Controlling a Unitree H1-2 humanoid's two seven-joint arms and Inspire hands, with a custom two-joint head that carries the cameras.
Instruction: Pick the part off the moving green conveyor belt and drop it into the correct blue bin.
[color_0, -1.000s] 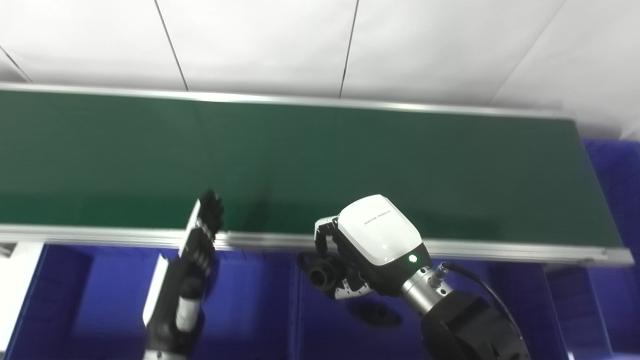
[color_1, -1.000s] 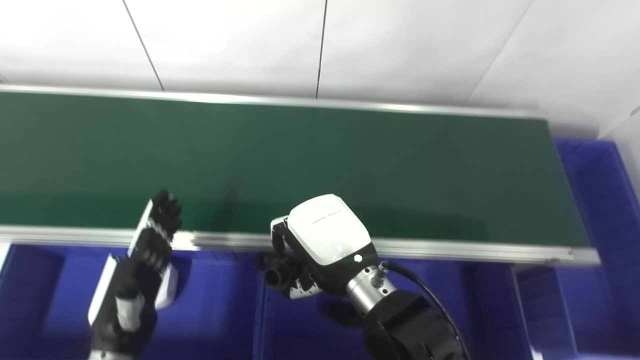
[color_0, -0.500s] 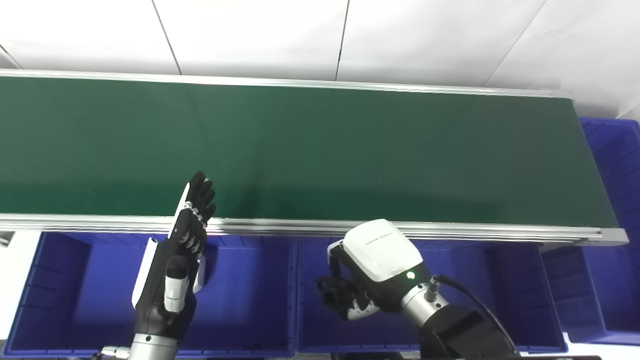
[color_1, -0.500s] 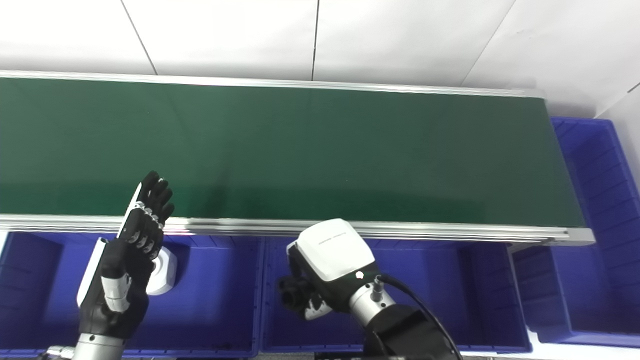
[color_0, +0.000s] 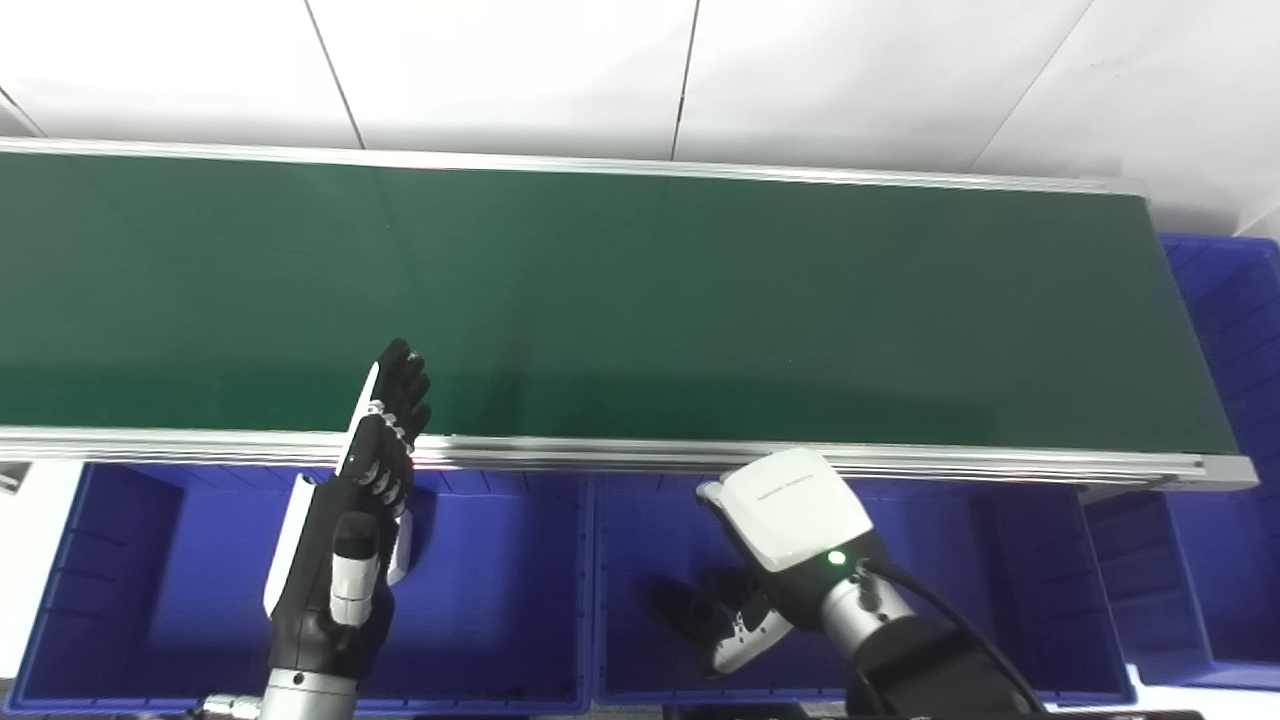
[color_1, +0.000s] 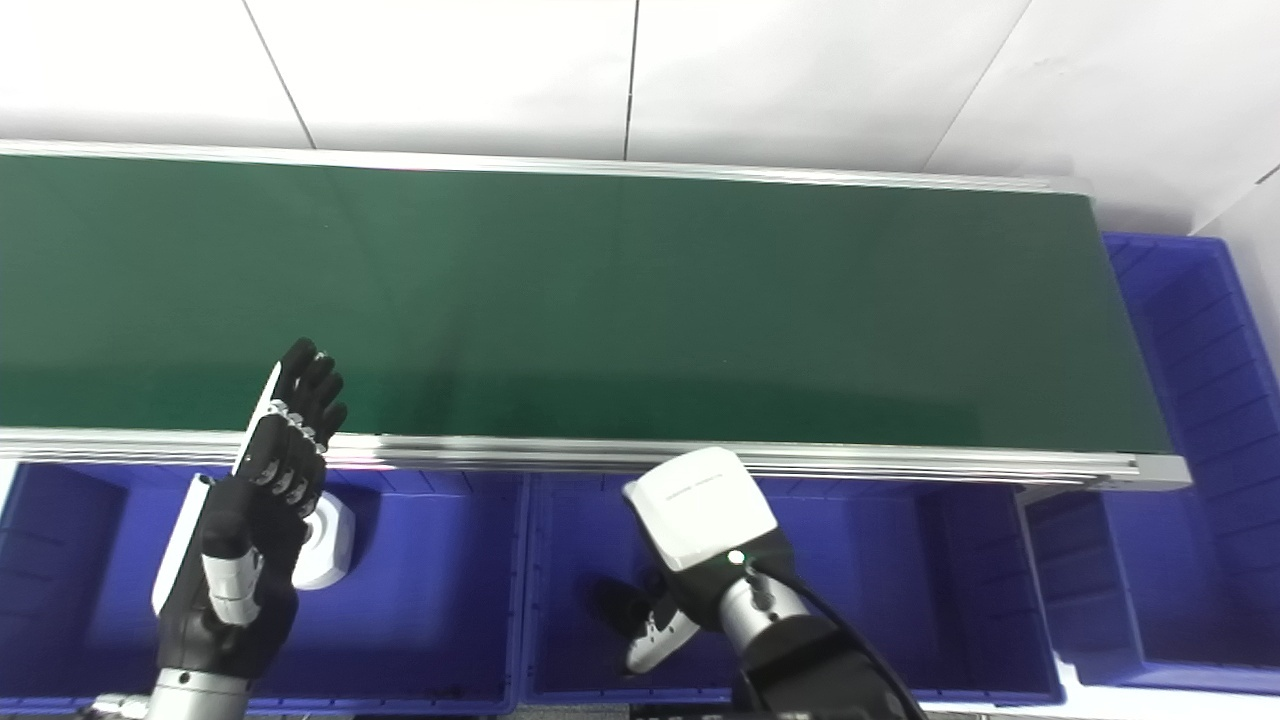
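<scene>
Right hand (color_0: 775, 545) has dropped lower into the middle blue bin (color_0: 960, 600) since a second ago, dark part (color_0: 685, 610) beneath its fingers, grip hidden so cannot tell; left hand (color_0: 350, 520) idles open; release low, then lift straight out

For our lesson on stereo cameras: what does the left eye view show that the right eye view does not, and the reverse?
Only the left eye view: the left bin's outer left wall, with a pale surface beside it. Only the right eye view: the white part in that bin mostly clear of the left hand, and the end bin's far rim. Both: the bare green belt, the left hand open and upright, the right hand down in the middle bin beside a dark part.
</scene>
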